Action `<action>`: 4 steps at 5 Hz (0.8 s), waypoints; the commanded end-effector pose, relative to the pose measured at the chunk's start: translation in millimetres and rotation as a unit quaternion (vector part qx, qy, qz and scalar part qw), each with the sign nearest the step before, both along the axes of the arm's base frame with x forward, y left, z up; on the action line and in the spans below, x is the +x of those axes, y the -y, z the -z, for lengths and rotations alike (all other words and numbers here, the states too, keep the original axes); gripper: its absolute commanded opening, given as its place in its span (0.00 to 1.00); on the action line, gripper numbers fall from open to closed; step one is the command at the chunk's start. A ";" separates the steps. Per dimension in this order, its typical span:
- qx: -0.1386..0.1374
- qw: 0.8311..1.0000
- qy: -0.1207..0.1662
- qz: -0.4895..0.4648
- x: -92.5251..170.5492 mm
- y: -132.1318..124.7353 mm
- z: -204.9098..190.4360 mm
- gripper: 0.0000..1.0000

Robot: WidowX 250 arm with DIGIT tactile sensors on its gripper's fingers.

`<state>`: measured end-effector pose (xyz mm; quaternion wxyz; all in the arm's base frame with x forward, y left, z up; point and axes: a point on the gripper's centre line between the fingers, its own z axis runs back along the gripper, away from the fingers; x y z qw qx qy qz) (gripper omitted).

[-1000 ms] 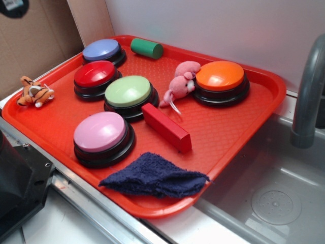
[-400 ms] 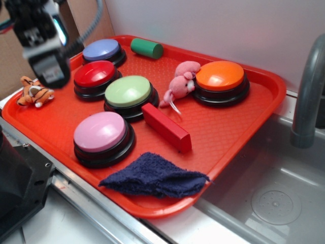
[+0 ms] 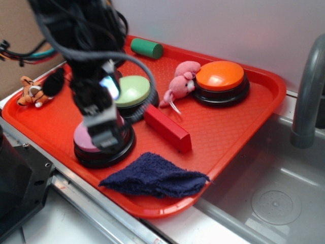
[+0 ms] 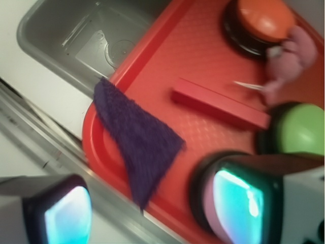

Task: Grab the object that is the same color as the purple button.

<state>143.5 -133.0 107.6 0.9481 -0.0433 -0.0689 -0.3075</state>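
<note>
Tool (image 4: pixel 152 208) of mine hangs with fingers spread wide, empty, above the pink button (image 3: pixel 84 140) left of centre. Nothing is grabbed yet. My target, the navy rag (image 3: pixel 155 175), lies untouched on the tray's (image 3: pixel 244 122) lower edge; descent and grip remain.

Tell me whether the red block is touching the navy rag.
Apart. The wrist view shows bare tray floor between the red block and the navy rag; the exterior view shows the same gap.
</note>
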 end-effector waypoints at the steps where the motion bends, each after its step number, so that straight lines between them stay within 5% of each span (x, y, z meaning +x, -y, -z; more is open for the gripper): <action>1: -0.015 0.999 -0.012 0.039 20.9 22.7 48.2 1.00; 3: -0.014 0.998 -0.038 0.053 22.8 32.7 74.7 1.00; 4: -0.016 0.998 -0.041 0.052 21.8 32.8 77.9 0.89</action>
